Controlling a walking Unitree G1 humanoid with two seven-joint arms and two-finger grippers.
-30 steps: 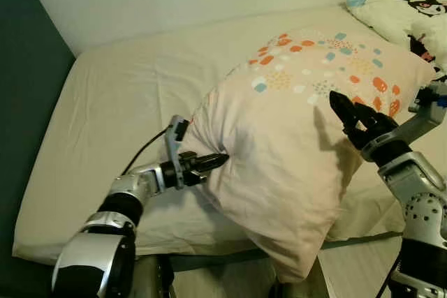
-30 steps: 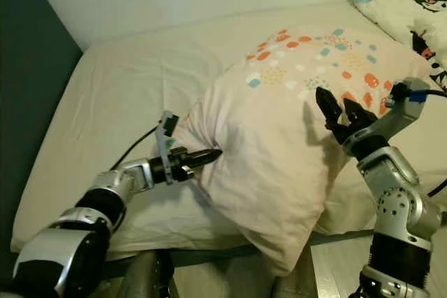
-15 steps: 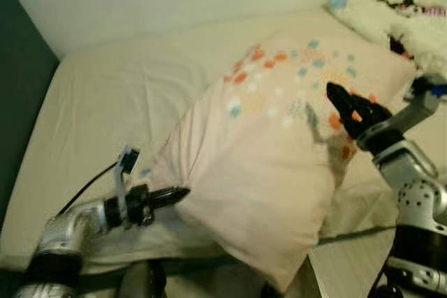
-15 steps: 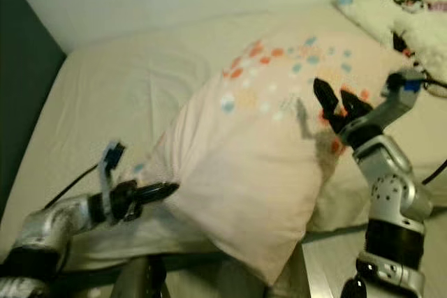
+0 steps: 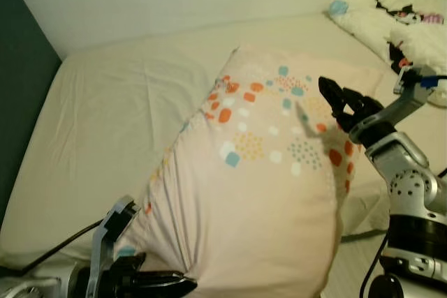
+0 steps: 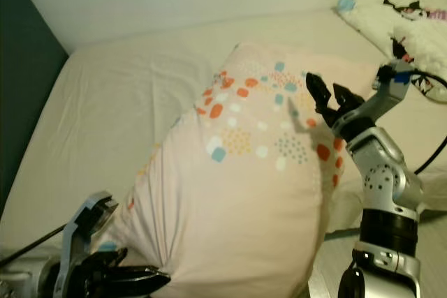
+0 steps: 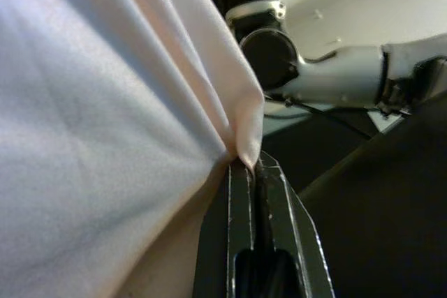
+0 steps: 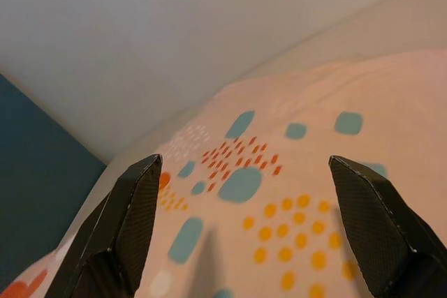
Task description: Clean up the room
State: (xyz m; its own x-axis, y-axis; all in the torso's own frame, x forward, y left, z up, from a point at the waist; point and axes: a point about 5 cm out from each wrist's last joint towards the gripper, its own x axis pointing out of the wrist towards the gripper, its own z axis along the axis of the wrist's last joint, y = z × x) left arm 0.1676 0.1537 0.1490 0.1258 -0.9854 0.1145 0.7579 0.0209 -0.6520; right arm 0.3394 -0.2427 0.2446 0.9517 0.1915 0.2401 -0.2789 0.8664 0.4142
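Observation:
A large pale pink pillow [image 5: 258,193] with orange and teal spots stands tilted up over the near edge of the bed. My left gripper [image 5: 187,285] is low at the near left and is shut on a fold of the pillow's near left side. The left wrist view shows the fabric fold [image 7: 246,146] pinched between the closed fingers. Over the pillow's upper right side hangs my right gripper [image 5: 335,95], open with nothing between its fingers. In the right wrist view the spotted fabric [image 8: 244,186] lies just beyond the spread fingertips.
The bed [image 5: 119,123] has a cream sheet and runs back to a white wall. A dark teal wall [image 5: 17,95] borders it on the left. A white blanket with a cartoon print [image 5: 412,22] is heaped at the far right.
The left gripper has drawn the pillow's left side up and toward me, so the pillow now rears up with its spotted face showing. The right gripper stays open by it. The camera has shifted.

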